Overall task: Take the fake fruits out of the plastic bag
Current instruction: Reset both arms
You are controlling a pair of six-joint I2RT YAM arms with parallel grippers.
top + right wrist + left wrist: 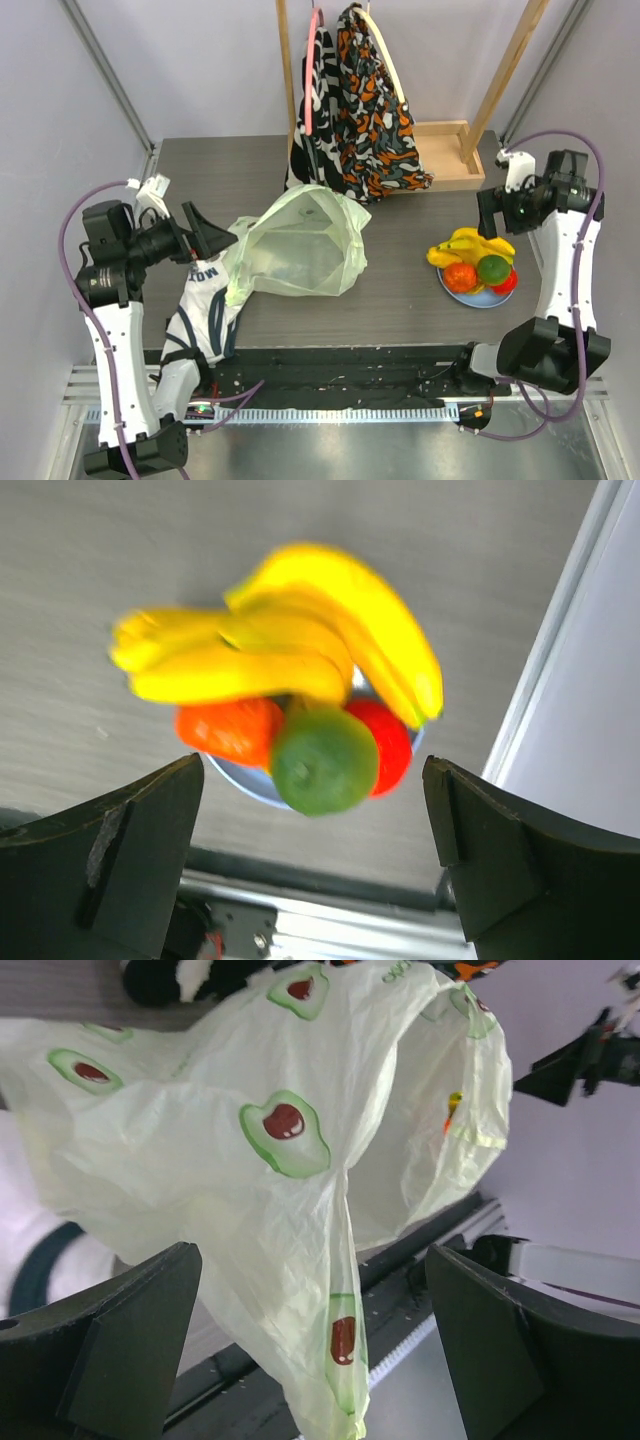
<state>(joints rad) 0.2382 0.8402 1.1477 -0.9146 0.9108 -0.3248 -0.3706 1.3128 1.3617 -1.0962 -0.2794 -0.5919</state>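
Evidently the unloading is close to done, so I treat the step in hand as a check of the plastic bag before clearing away. Procedure, as I judge it: hold both arms clear of the film, look into the mouth, and lift the bag by its closed end only if something shows inside.

My left jaws stand wide open just beside the bag's left edge. A hanging fold lies between them in the left wrist view, unclamped. My right jaws stand wide open above the fake fruits, gripping nothing.

The fruits sit heaped on a blue plate at the right of the worktop, well apart from the bag. Bananas lie on top, with an orange piece, a green one and a red one beneath.

The bag lies left of centre: crumpled, pale yellow-green, translucent, printed with avocado halves, mouth gaping. A yellow-orange speck shows at its mouth; I cannot tell whether it lies inside or beyond.
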